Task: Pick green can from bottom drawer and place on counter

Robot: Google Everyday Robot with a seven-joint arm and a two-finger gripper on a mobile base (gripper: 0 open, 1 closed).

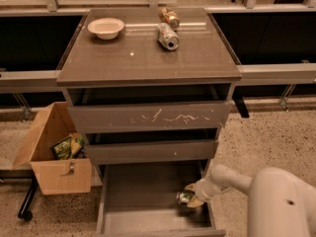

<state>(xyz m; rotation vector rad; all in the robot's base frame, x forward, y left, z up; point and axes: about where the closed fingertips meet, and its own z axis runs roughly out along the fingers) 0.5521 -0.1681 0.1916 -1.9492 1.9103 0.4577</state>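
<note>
The bottom drawer (143, 196) is pulled open, with a flat bare floor. The green can (184, 197) lies on its side at the drawer's right side, near the right wall. My gripper (191, 196) reaches into the drawer from the right on a white arm and sits around the can's right end. The counter (133, 53) is the glossy grey-brown top of the cabinet above.
On the counter stand a white bowl (105, 27), a silver-grey can (168, 36) on its side and an orange-brown can (169, 17). A scratched-front drawer (148, 116) juts out above. A cardboard box (52, 154) with snack bags stands on the left.
</note>
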